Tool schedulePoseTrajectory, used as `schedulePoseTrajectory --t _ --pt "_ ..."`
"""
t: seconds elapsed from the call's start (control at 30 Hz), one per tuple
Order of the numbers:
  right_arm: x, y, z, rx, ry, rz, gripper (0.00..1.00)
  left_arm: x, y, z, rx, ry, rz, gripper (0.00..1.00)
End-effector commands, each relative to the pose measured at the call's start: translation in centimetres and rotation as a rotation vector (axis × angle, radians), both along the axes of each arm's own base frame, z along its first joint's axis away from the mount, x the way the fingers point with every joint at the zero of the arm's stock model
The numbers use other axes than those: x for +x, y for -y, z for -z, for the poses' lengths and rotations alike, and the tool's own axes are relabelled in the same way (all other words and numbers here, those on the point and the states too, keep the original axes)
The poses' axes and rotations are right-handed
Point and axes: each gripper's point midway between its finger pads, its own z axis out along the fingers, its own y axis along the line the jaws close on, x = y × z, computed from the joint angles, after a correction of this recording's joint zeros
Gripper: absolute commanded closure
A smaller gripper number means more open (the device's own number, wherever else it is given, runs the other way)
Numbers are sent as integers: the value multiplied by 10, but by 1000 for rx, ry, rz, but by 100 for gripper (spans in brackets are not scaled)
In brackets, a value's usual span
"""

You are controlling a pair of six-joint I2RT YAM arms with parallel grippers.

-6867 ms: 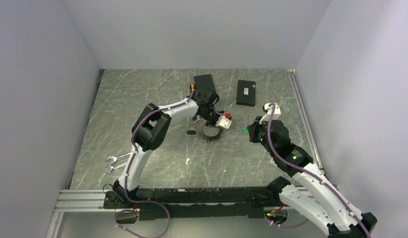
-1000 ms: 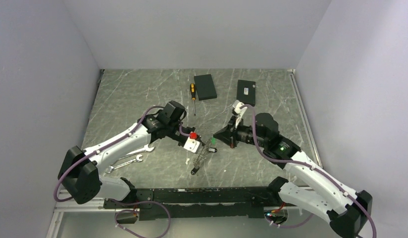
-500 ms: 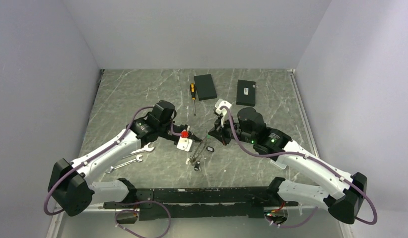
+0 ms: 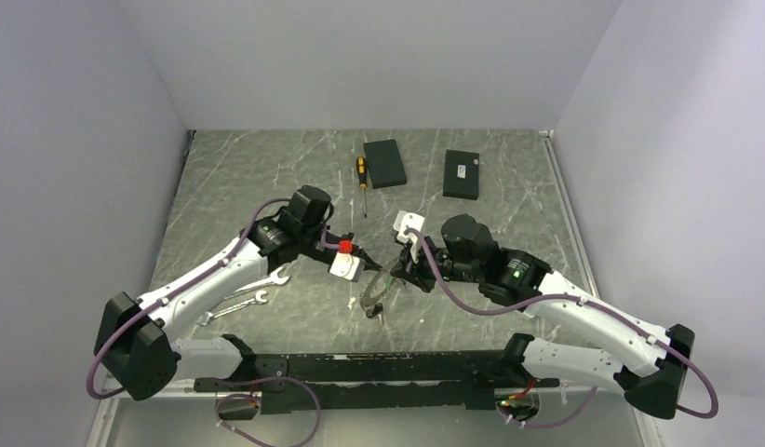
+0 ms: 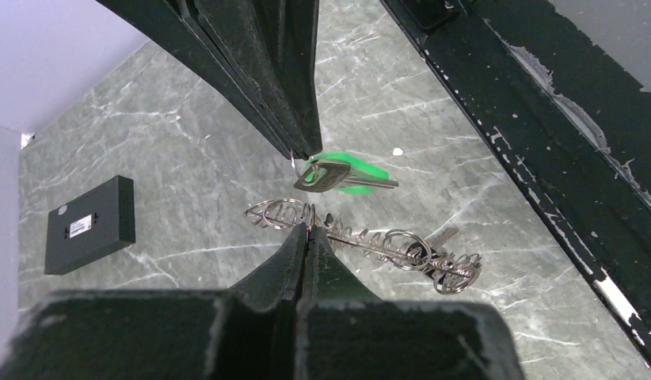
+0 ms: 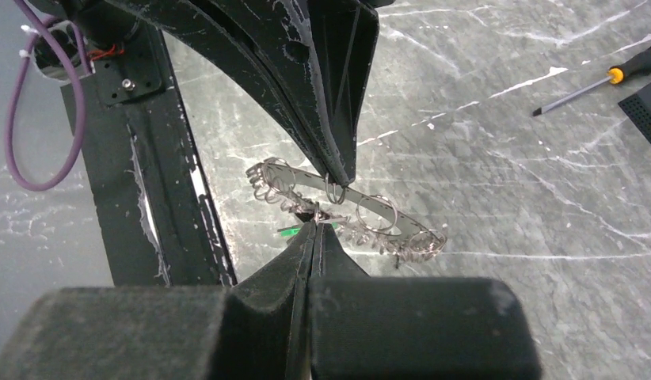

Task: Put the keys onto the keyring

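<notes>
The keyring [image 5: 370, 241] is a thin wire loop strung with several small rings and keys; it hangs just above the table. My left gripper [image 5: 309, 230] is shut on its wire. My right gripper [image 6: 316, 226] is shut on the small ring of a silver key with a green tag [image 5: 332, 176] and holds it right next to the keyring [image 6: 362, 212]. In the top view the left gripper [image 4: 362, 273] and the right gripper [image 4: 395, 273] meet over the keyring [image 4: 371, 296] at the near middle of the table.
Two flat black boxes [image 4: 385, 163] [image 4: 462, 174] and a black-and-yellow screwdriver [image 4: 362, 182] lie at the back. Two spanners [image 4: 244, 298] lie under the left arm. The black base rail [image 4: 379, 368] runs close along the near edge.
My right gripper has moved left and nearer with the silver key until it meets the left gripper. The left gripper, with the keyring, has shifted up, nearer and left.
</notes>
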Motion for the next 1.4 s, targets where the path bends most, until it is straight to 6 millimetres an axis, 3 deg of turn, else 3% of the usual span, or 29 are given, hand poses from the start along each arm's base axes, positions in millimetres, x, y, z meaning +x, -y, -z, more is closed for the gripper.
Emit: schedulePoseTrajectory --t 0.0,0.83,1.0,1.23,1.37 --pt "1 4 -10 -2 60 1 100 -9 6 -22 -63 -23 64 100" --pt "-1 -7 5 -87 78 -25 100 -20 10 -9 -29 -52 120 100" --pt "6 -4 7 -103 93 19 100 -21 10 -8 -22 -40 114 100" --pt "12 4 -12 -44 144 84 100 -19 9 -2 -4 -34 103 100" --pt "11 8 -11 -46 151 84 100 -19 10 -3 -3 -33 100 100"
